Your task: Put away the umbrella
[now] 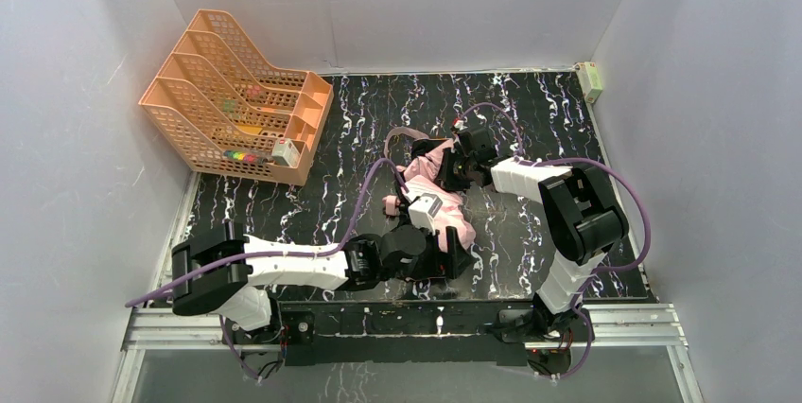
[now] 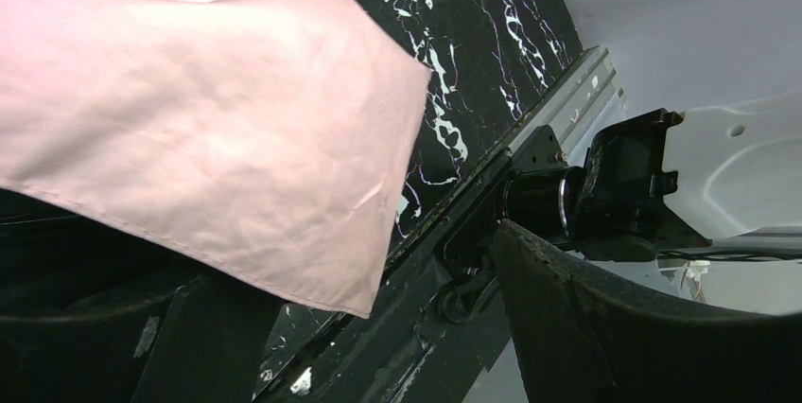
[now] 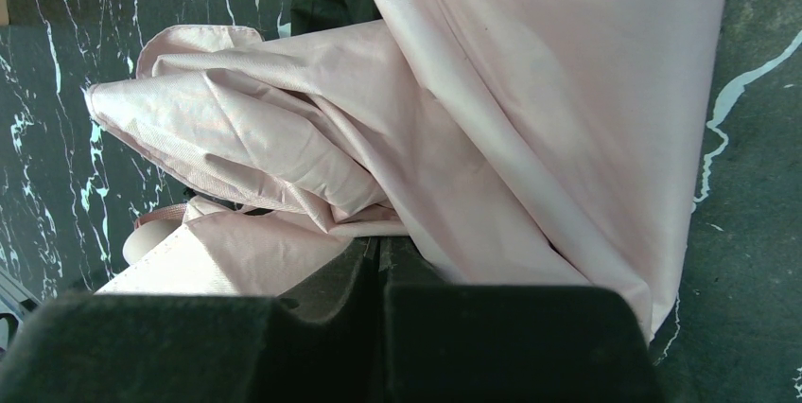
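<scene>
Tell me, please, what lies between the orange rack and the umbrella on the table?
Mostly bare black table. A purple cable crosses that stretch close to the umbrella. Only the overhead view shows this, with the rack at its far left.

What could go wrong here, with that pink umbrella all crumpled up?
The right gripper seems to pinch only loose fabric of the umbrella; a pull might slip off or stretch the cloth.
The left gripper is open with a flap draped across it; closing could grab cloth alone.
The purple cable beside the umbrella may snag.
</scene>
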Robot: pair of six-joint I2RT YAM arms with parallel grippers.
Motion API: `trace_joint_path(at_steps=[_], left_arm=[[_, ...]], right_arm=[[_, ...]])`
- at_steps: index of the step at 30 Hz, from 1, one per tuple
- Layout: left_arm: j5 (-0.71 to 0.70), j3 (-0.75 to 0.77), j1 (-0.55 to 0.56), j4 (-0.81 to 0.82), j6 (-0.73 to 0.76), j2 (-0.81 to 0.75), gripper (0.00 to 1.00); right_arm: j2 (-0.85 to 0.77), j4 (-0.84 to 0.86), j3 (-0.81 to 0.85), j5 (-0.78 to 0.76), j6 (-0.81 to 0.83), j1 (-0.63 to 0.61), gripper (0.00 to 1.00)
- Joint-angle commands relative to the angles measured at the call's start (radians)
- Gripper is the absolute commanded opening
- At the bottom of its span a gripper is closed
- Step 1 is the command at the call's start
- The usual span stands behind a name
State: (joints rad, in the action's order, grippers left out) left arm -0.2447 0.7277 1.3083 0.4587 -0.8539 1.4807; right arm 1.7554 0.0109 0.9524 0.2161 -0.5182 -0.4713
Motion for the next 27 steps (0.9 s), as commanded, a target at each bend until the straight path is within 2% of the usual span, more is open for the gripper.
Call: trace_joint_path(at_steps=[1, 14, 19, 22, 27], left_arm=[[-0.060, 0.047, 0.019, -0.034, 0.056, -0.042, 0.78], [-0.039, 0.043, 0.075, 0.020, 0.039, 0.025, 0.60], [-0.107, 0.038, 0.075, 0.017, 0.074, 0.027, 0.52], [-0.164, 0.049, 0.075, -0.008, 0.122, 0.016, 0.34], [-0.214, 0.082, 0.075, -0.067, 0.191, 0.007, 0.12]], right_arm=[[-0.013, -0.034, -0.020, -0.018, 0.020, 0.008, 0.11], [-0.014, -0.041, -0.021, -0.018, 0.019, 0.008, 0.11], [-0.015, -0.045, -0.019, -0.020, 0.021, 0.008, 0.11], [-0.013, -0.045, -0.018, -0.020, 0.020, 0.008, 0.10], [-0.010, -0.049, -0.015, -0.018, 0.021, 0.007, 0.10]])
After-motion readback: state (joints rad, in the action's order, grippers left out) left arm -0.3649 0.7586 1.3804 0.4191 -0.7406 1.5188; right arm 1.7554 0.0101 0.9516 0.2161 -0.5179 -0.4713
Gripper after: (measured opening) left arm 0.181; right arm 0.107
